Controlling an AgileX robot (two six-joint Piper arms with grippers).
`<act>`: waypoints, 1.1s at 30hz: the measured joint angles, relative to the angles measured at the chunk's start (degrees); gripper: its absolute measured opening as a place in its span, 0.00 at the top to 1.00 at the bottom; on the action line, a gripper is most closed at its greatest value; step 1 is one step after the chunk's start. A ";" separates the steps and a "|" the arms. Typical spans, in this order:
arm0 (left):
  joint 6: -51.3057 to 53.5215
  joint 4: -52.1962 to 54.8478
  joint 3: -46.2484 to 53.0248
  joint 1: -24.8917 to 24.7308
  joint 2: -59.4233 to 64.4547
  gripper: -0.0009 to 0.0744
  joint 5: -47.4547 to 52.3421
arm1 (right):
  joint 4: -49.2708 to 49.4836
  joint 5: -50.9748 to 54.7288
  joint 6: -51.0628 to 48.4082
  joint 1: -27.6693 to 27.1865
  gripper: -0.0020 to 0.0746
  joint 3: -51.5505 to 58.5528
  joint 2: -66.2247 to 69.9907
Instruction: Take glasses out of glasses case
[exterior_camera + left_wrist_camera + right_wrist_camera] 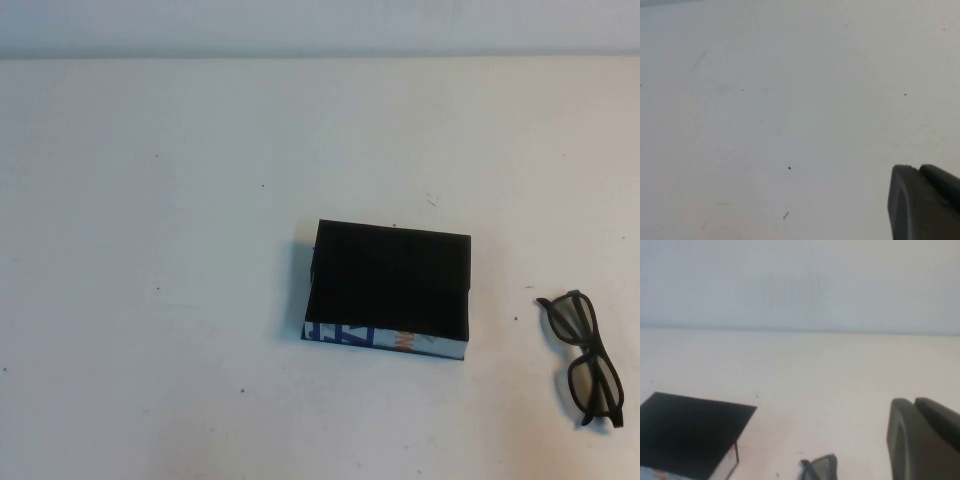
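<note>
The glasses case [390, 280], an open black box with a white side strip [385, 340] printed in blue and orange, lies in the middle of the white table. The black-framed glasses [590, 385] lie folded on the table to the right of the case, apart from it. In the right wrist view, the case [690, 432] and one lens of the glasses [820, 467] show ahead of my right gripper [912, 401], which is shut and empty. My left gripper [917, 169] is shut and empty over bare table. Neither gripper shows in the high view.
The white table [150, 200] has small dark specks. A pale wall [800, 280] rises behind its far edge.
</note>
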 joint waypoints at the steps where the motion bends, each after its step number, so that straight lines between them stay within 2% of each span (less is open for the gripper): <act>1: 0.00 0.00 0.00 0.00 0.00 0.99 0.00 | 0.23 -1.14 0.00 -0.44 0.99 2.85 -1.46; 4: 0.00 0.00 0.00 0.00 0.00 0.99 0.00 | 1.78 0.48 0.00 -1.97 0.99 8.74 -5.67; 8: 0.00 0.00 0.00 0.00 0.00 0.99 0.00 | 1.86 6.90 0.04 -2.99 0.99 9.50 -8.37; 14: 0.00 0.00 0.00 0.00 0.00 0.99 0.00 | 1.75 9.97 0.17 -2.99 0.99 9.50 -8.49; 33: 0.00 0.00 0.00 0.00 0.00 0.99 0.00 | 1.66 10.70 0.17 -2.99 0.99 9.50 -8.49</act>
